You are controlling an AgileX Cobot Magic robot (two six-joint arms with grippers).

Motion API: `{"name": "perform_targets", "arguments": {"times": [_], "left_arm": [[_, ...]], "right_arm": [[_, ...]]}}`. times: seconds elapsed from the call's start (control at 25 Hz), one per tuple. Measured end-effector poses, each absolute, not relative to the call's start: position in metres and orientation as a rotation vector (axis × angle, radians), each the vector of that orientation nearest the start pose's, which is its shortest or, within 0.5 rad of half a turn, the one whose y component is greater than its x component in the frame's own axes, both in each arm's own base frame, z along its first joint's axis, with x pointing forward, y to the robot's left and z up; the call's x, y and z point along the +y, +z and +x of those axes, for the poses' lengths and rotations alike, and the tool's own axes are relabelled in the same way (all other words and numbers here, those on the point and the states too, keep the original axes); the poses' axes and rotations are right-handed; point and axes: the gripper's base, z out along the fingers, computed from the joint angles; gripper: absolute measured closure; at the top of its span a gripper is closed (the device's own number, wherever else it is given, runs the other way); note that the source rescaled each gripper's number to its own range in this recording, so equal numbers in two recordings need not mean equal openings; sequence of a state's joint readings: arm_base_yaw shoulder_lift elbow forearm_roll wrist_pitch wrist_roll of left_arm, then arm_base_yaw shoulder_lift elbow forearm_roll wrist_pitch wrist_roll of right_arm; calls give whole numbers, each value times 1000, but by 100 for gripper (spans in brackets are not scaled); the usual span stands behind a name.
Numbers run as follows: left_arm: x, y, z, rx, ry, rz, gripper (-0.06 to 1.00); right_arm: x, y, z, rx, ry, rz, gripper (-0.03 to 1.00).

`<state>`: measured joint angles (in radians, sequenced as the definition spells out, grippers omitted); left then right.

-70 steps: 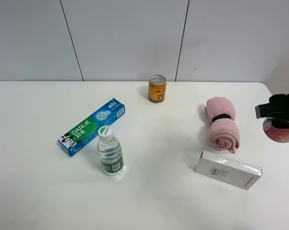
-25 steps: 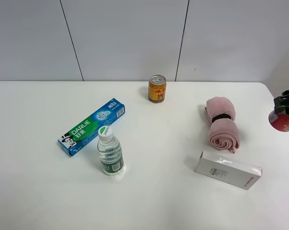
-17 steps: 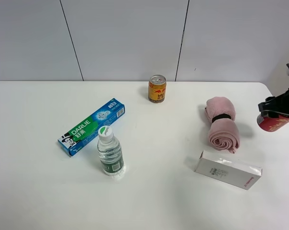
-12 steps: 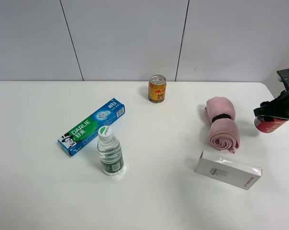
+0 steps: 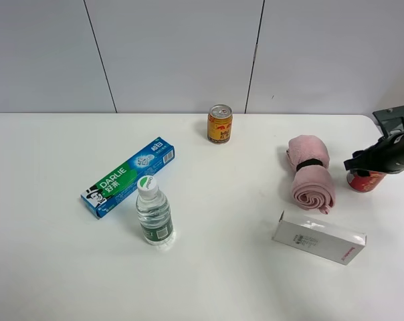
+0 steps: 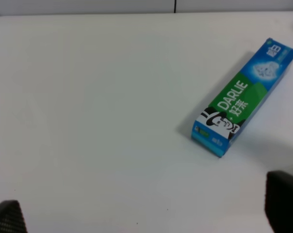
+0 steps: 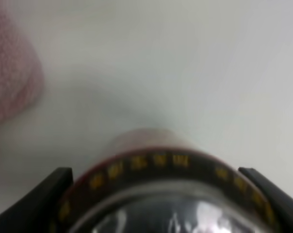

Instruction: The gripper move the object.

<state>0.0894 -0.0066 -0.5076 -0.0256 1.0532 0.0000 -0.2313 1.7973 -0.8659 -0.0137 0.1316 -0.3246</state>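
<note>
Two things worry me from here. First, the right end effector (image 5: 368,166) is clamped on the red can (image 5: 364,182) only up near its silver top. If I let go while it's tilted or not fully down, I reckon it tips. A round can this close to the right edge of the tabletop (image 5: 222,267) could roll straight off. Second, the pink rolled towel (image 5: 310,175) is near on the inboard side, so a sloppy sideways nudge could knock the can into it.

Can't tell from the high camera whether the base is touching the tabletop. The right wrist cam is blurry and just shows the can's rim filling the gap between the two black fingers (image 7: 54,191). So the can sits directly under and between the jaws, right of the towel and further back than the white box (image 5: 319,237).

Meanwhile the left end effector (image 6: 145,213) is spread wide, holding nothing, well away from the toothpaste box (image 6: 243,99).
</note>
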Motion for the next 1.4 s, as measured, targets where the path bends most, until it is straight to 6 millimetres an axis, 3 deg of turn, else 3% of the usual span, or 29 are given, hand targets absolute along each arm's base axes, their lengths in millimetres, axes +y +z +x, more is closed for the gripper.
{"name": "perform_targets", "arguments": {"times": [0.52, 0.56, 0.64, 0.72, 0.84, 0.96, 1.12, 1.4], "left_arm": [[-3, 280, -6, 2020, 26, -89, -6], [-3, 280, -6, 2020, 26, -89, -6], [-3, 280, -6, 2020, 26, -89, -6], [-3, 280, -6, 2020, 26, -89, -6], [-3, 280, -6, 2020, 26, -89, -6], [-3, 280, -6, 2020, 26, -89, -6], [-3, 280, -6, 2020, 26, -89, -6], [-3, 280, -6, 2020, 26, -89, -6]], "right_arm": [[-77, 139, 328, 2552, -216, -108, 97], [-77, 139, 328, 2554, -204, -76, 92], [-77, 135, 326, 2588, -181, -32, 55], [-76, 132, 325, 2616, -166, -4, 26], [-76, 129, 322, 2653, -155, 0, 12], [-75, 132, 319, 2671, -150, 0, 10], [-74, 155, 313, 2650, -157, -6, 8], [-67, 229, 284, 2537, -183, -4, 9]]}}
